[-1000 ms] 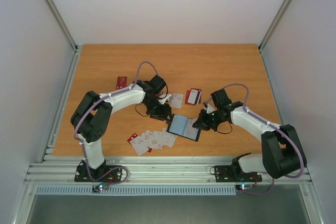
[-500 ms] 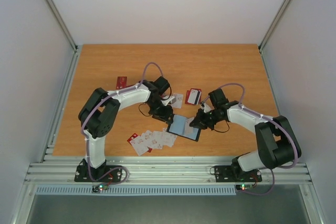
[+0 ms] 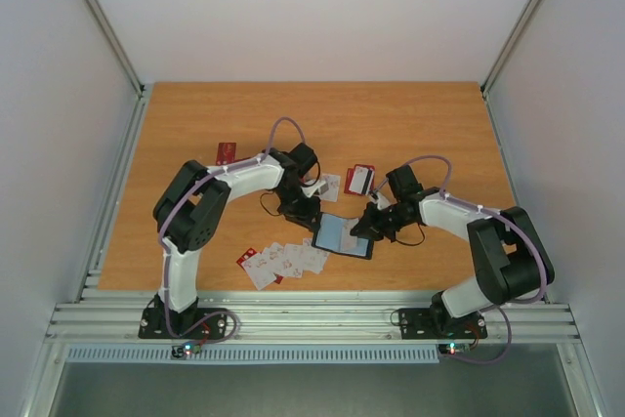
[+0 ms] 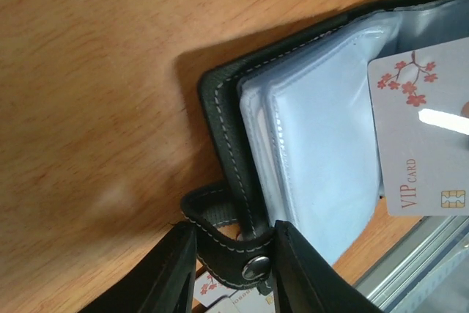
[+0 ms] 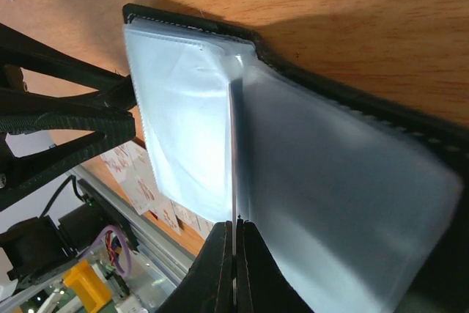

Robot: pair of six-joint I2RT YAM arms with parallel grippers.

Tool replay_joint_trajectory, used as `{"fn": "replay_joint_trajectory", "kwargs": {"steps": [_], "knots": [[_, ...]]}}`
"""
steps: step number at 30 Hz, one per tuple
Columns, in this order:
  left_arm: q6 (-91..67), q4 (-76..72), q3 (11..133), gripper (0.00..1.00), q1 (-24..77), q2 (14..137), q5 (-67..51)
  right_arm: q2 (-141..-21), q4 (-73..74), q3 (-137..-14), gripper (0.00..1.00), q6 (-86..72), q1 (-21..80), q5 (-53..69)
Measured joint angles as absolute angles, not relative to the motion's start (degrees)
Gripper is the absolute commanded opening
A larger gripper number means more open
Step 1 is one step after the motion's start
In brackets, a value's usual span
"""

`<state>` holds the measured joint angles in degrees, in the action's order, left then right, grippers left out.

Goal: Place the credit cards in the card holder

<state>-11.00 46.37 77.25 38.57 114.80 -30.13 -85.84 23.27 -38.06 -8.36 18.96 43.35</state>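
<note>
The black card holder [image 3: 342,236] lies open on the table, its pale bluish clear sleeves [image 4: 315,152] facing up. My left gripper [image 3: 311,216] is at its left edge, and its jaws [image 4: 234,231] are closing on the holder's black snap strap [image 4: 227,248]. My right gripper [image 3: 360,229] is over the holder's right part, shut [image 5: 235,223] on a white VIP card with red blossoms [image 4: 419,137]. That card shows edge-on [image 5: 233,152] against the sleeves. Several loose credit cards [image 3: 283,261] lie fanned near the front edge.
A red card [image 3: 226,153] lies at the back left. A red-and-white card [image 3: 359,180] and a white card [image 3: 330,186] lie just behind the holder. The metal rail [image 3: 312,319] runs along the table's near edge.
My right gripper has moved left with the card, further over the open holder. My left gripper has moved down slightly and stays at the holder's left edge.
</note>
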Motion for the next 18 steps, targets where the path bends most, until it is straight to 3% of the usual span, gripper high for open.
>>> {"fn": "replay_joint_trajectory", "kwargs": {"steps": [18], "knots": [[-10.11, 50.41, 80.40, 0.12, 38.33, 117.40, -28.01, -87.07, 16.97, -36.12, 0.01, -7.97, 18.96, 46.09]]}}
